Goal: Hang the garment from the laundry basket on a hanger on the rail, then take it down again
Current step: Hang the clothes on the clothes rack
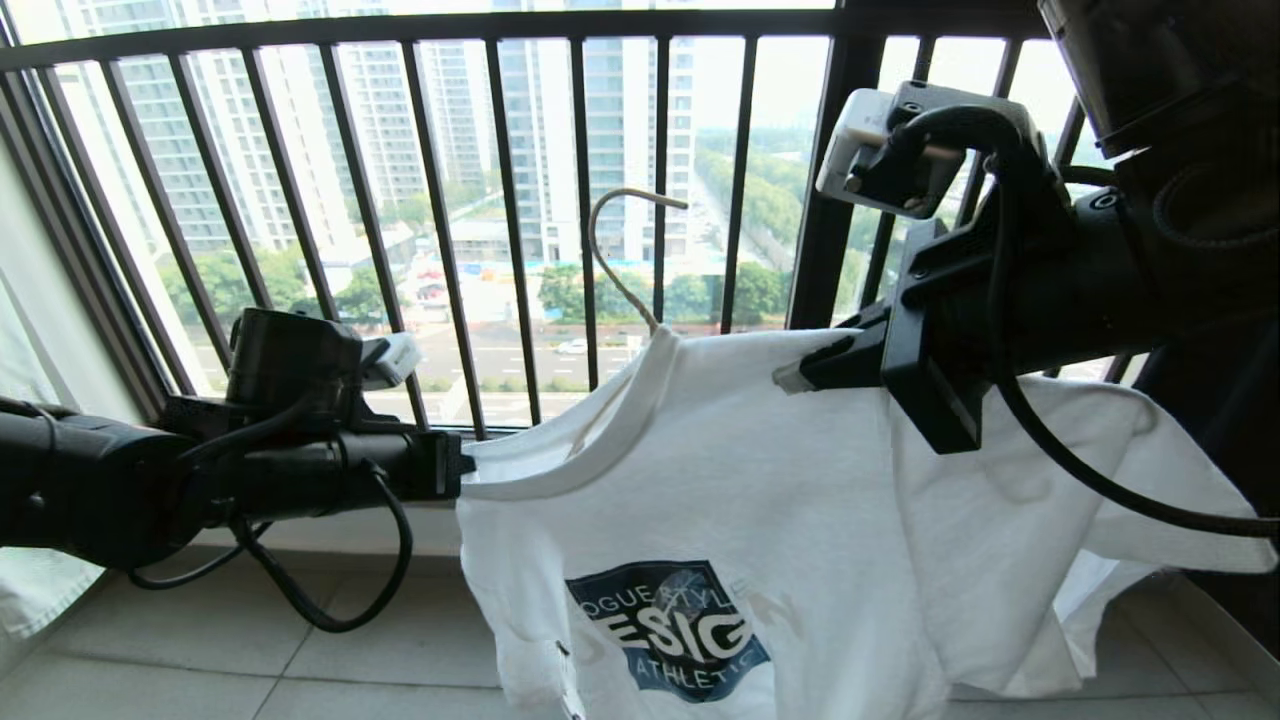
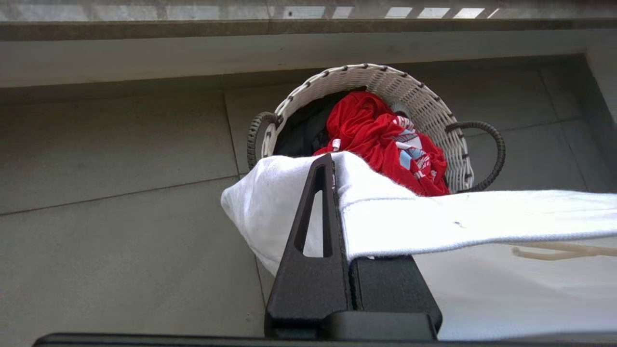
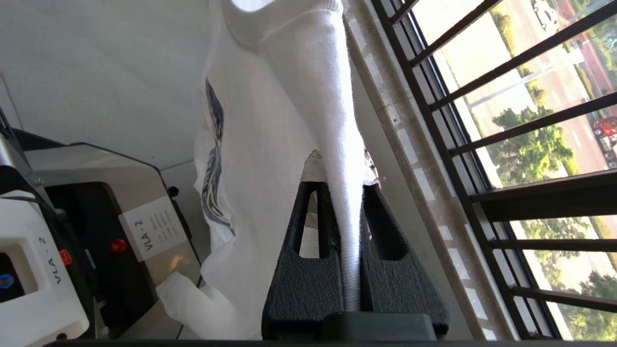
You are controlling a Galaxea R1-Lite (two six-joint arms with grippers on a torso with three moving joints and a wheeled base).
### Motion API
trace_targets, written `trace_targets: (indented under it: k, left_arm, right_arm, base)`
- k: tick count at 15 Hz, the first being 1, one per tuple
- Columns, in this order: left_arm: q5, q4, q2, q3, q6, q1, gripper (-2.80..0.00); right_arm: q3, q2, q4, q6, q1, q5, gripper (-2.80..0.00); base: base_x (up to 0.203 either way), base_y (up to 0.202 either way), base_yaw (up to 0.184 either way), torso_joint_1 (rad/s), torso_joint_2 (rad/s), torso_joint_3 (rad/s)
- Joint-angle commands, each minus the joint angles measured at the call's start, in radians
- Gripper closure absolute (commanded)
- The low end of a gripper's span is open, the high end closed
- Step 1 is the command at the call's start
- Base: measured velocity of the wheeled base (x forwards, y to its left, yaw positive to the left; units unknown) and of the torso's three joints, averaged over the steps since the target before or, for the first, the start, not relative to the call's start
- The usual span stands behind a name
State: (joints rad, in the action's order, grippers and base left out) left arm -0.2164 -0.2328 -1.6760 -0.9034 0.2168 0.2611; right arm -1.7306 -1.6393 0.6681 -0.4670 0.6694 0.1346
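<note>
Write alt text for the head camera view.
Two black robot arms hold up a white T-shirt with a blue logo, left claw and right claw pinching its shoulders. A cream wire hanger pokes from the collar, before a black balcony railing.

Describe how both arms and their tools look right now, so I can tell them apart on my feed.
Both arms are matte black with loose black cables looping off them. Each wrist carries a pale grey-white camera block. The left tool and right tool have textured black wedge fingers with long slot cut-outs. Pale grey fingertips distinguish the right tool; the left's are black.
</note>
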Motion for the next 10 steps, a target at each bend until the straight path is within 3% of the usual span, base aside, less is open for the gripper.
trace_targets:
  k: [1, 5, 10]
  left_arm:
    - [-0.003, 0.003, 0.117, -0.010, 0.002, 0.013, 0.00]
    - [0.000, 0.024, 0.143, -0.105, 0.002, 0.027, 0.00]
    - [0.004, 0.262, 0.170, -0.364, 0.000, 0.066, 0.00]
  right_arm:
    - [0.006, -0.051, -0.025, 0.003, 0.004, 0.016, 0.00]
    - [0.002, -0.119, -0.142, 0.052, 0.006, 0.062, 0.00]
    - [0.012, -0.133, -0.226, 0.182, -0.023, 0.208, 0.00]
  base:
    - [0.000, 0.000, 0.000, 0.000, 0.00, 0.000]
    - [0.000, 0.000, 0.000, 0.000, 0.00, 0.000]
    - [0.000, 0.000, 0.000, 0.000, 0.00, 0.000]
